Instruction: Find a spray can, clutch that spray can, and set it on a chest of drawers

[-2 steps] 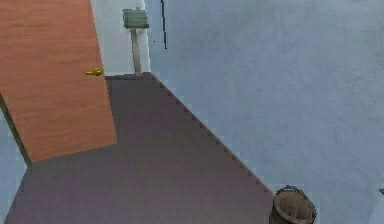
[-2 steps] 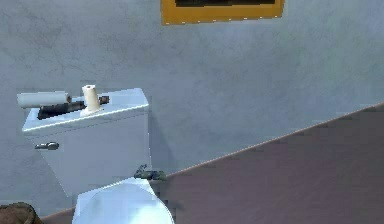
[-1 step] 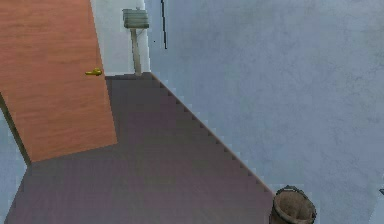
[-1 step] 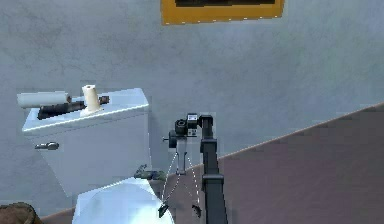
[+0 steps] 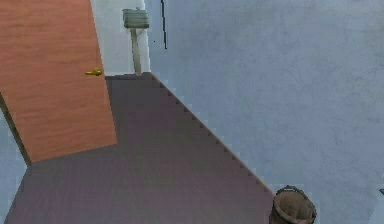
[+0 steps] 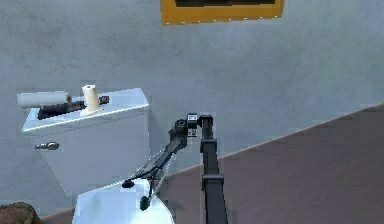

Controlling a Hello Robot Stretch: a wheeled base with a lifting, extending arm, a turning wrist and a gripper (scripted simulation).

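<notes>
End effector [image 6: 142,194] hangs low over the toilet [image 6: 105,203], whose white lid sits right behind the fingers, so I can tell that it has hold of nothing. Up and to the left of it, on the tank [image 6: 98,140], lies a pale cylinder [image 6: 40,100] with a dark end, probably the spray can, on its side with its long axis running across the arm side view. A cream roll [image 6: 90,98] stands nearer, just beside it. The reach, I'd judge, needs lift and a shift leftward.

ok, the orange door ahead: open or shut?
Open. The door stands swung at an angle, with floor running past its knob edge.
</notes>
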